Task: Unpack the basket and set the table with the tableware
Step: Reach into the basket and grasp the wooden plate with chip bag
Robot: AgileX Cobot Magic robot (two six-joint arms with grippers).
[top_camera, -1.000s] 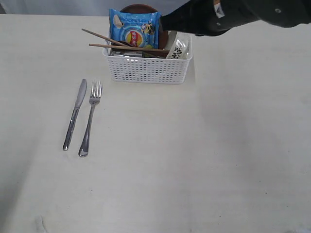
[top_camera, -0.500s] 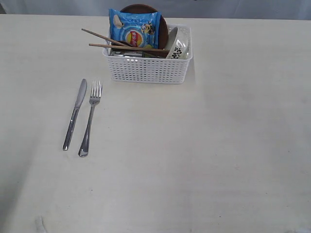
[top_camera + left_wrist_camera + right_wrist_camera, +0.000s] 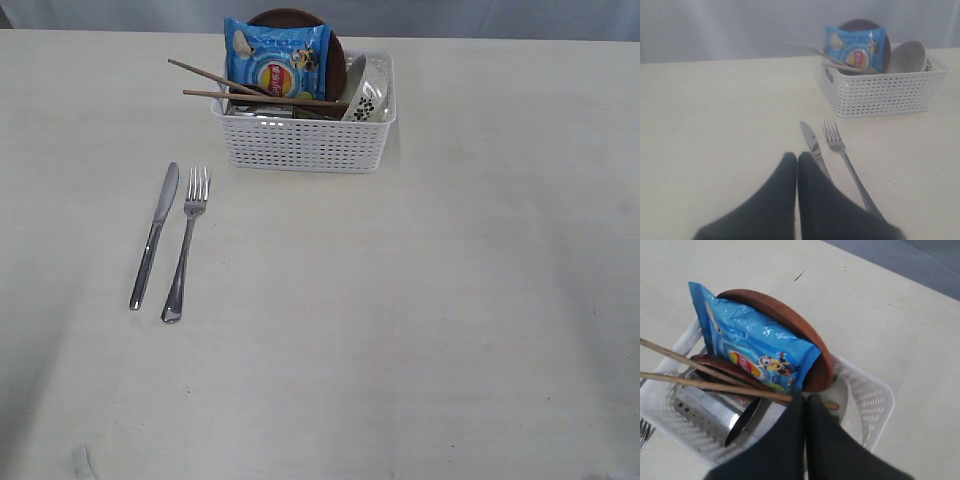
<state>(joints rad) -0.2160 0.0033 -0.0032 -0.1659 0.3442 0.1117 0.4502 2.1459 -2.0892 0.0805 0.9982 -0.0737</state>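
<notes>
The white basket (image 3: 305, 140) stands at the back of the table (image 3: 420, 300). In it lean a brown plate (image 3: 338, 62), a white bowl (image 3: 368, 98), two chopsticks (image 3: 262, 97) and a blue snack bag (image 3: 277, 58). A steel cup (image 3: 737, 426) and a dark red spoon (image 3: 722, 368) show in the right wrist view. A knife (image 3: 154, 235) and fork (image 3: 186, 243) lie side by side to the front left. My left gripper (image 3: 797, 157) is shut and empty, high above the table. My right gripper (image 3: 806, 399) is shut and empty above the basket (image 3: 872, 400).
The snack bag (image 3: 752, 347) rests against the plate (image 3: 790, 317) and covers much of it. The chopsticks (image 3: 715, 385) stick out over the basket's left rim. Neither arm shows in the exterior view.
One second ago the right arm reached over the basket's back right corner in the exterior view. It has since left that view. The tableware has not moved.
</notes>
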